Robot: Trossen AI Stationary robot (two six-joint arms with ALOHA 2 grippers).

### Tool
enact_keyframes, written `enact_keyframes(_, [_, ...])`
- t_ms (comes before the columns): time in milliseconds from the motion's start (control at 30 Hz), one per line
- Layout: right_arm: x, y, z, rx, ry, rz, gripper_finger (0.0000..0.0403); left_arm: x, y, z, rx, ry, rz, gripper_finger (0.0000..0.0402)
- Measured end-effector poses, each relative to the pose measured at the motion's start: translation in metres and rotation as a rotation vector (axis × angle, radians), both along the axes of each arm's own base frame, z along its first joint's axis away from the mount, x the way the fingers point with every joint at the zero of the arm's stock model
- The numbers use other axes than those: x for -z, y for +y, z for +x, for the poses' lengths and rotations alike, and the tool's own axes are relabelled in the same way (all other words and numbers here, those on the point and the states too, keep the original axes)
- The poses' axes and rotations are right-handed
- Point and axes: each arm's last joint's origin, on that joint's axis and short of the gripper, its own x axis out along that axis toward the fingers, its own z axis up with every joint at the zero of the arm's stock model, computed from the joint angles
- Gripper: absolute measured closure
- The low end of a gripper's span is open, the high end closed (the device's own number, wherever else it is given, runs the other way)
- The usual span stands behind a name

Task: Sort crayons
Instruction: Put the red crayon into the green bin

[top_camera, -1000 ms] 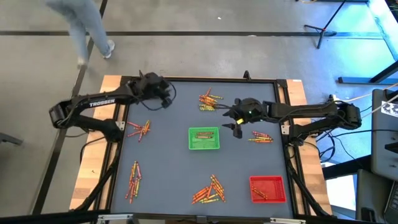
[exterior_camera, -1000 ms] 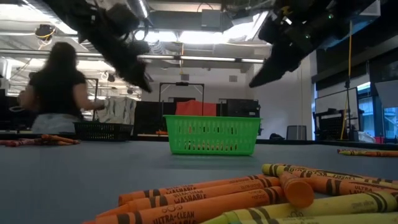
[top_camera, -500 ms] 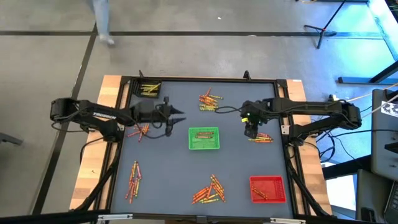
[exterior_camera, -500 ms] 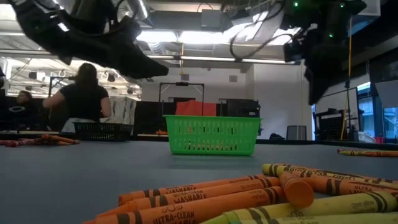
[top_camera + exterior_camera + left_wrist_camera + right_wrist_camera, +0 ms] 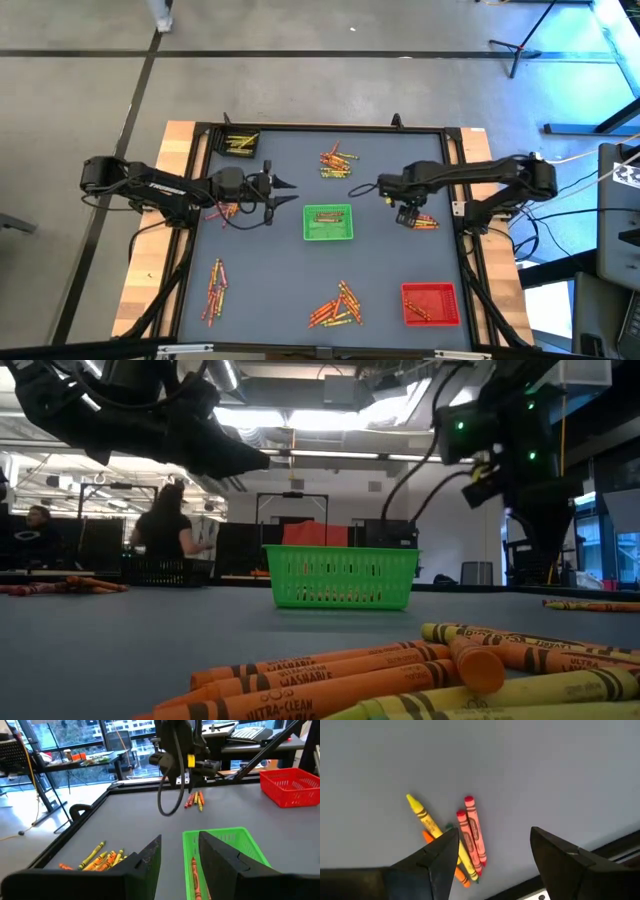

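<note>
Red, yellow and orange crayons (image 5: 465, 840) lie in a small bunch on the grey tabletop (image 5: 260, 270), close to its right edge, and the right gripper (image 5: 408, 214) hangs just above them with its fingers wide apart and nothing in them. It looks like the step is to pick one crayon from this bunch. To do it well, the gripper should come straight down over just one stick, and the two red ones lying side by side at the edge of the bunch look easiest to reach. The fingers should close across the thin side of the crayon, not along it, so it does not roll away. The yellow one lies partly over the orange one, so grabbing there might lift two. The left gripper (image 5: 280, 190) waits over the tabletop just left of the green tray (image 5: 327, 222), its fingers partly open and empty, pointing at the tray. A few crayons already lie in the green tray. More crayon piles sit at the far side, at the left side and near the front, and a red tray (image 5: 430, 303) stands at the front right corner.
</note>
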Motion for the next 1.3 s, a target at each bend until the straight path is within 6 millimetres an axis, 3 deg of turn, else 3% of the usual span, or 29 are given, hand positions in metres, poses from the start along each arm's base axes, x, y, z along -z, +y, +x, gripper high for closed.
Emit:
enact_keyframes(200, [0.021,-0.003,0.002,-0.011,0.046,0.013,0.0168,0.002,0.0,0.0,0.0,0.016,-0.007,0.0287])
enact_keyframes(533, [0.042,-0.018,-0.009,0.008,0.0,0.104,0.0248,0.002,0.0,0.0,0.0,0.016,-0.007,0.0287])
enact_keyframes(933, [0.043,-0.019,-0.007,-0.017,-0.028,0.119,0.0256,0.002,0.001,0.0,-0.024,0.019,-0.004,0.0287])
enact_keyframes(1100, [0.043,-0.022,-0.004,-0.049,-0.036,0.019,0.0256,0.002,0.001,0.0,-0.024,0.019,-0.004,0.0287])
enact_keyframes(1300, [0.037,-0.023,-0.005,-0.07,0.006,0.016,0.0256,0.002,0.001,0.0,-0.025,0.017,-0.003,0.0287])
